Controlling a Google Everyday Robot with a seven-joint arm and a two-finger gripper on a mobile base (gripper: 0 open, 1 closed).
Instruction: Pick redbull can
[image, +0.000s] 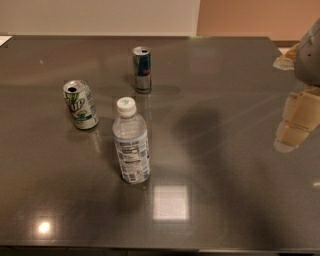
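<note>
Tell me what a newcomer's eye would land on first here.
Three drinks cluster left of centre on the dark table: a clear water bottle nearest, a white-and-green can to its left, the slim redbull can upright behind. The gripper hangs at the right edge, far from all three.

The redbull can (142, 70) stands upright on the table (225, 200) (far side), the tool (294, 125) well apart at the view's right edge.
</note>
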